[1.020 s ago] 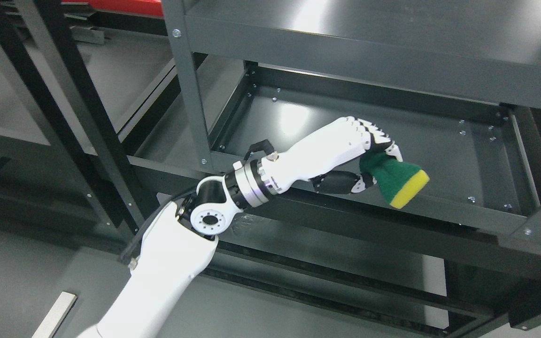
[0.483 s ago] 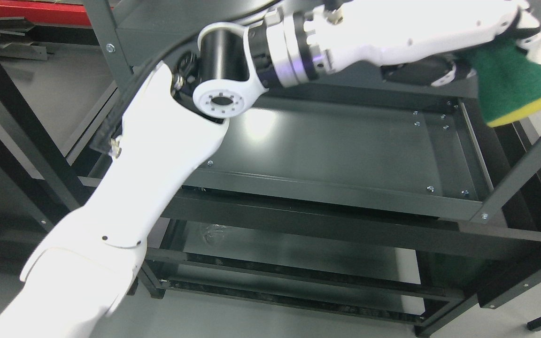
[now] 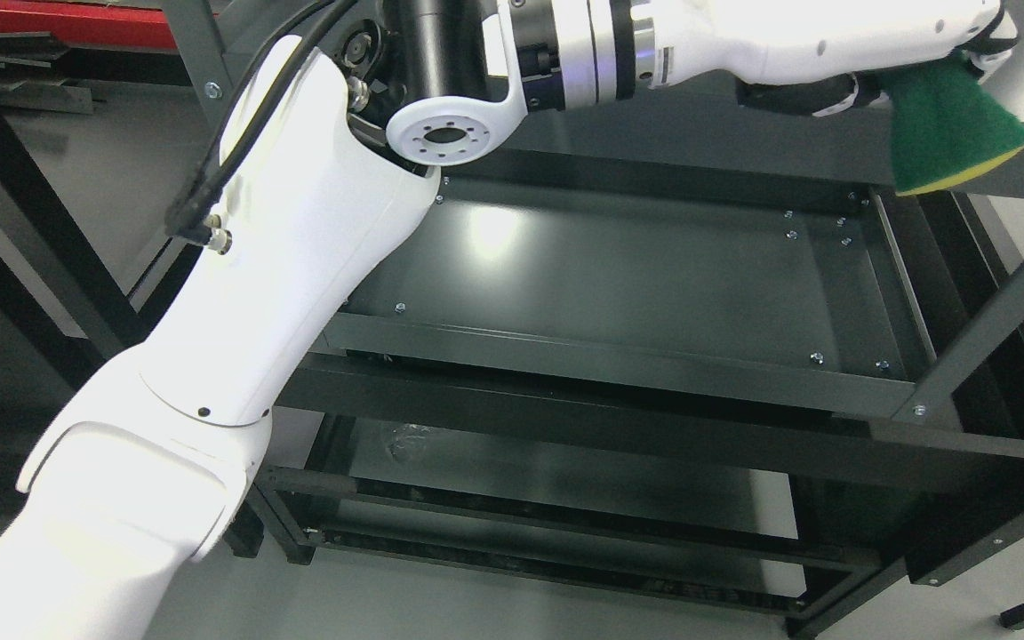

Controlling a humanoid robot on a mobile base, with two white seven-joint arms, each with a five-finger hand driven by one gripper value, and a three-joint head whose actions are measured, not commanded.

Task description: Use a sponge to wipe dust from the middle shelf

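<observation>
My left arm rises from the lower left and reaches across the top of the view. My left hand (image 3: 921, 67) is shut on a sponge (image 3: 952, 133), green with a yellow underside, at the top right. The sponge hangs in the air in front of the upper shelf's front edge (image 3: 699, 133), above the right rear corner of the dark grey middle shelf (image 3: 619, 276). It does not touch the middle shelf. The shelf's surface is bare metal with a light reflection at its left rear.
The rack's slanted front right post (image 3: 992, 320) stands just below the sponge. A lower shelf (image 3: 565, 480) lies under the middle one. Another dark rack frame (image 3: 23, 240) stands at the left, with a red object (image 3: 50, 18) behind it.
The camera view has shifted since a second ago. My left arm has risen, carrying the sponge from low over the middle shelf up to the upper shelf's edge; since half a second ago it moved slightly up.
</observation>
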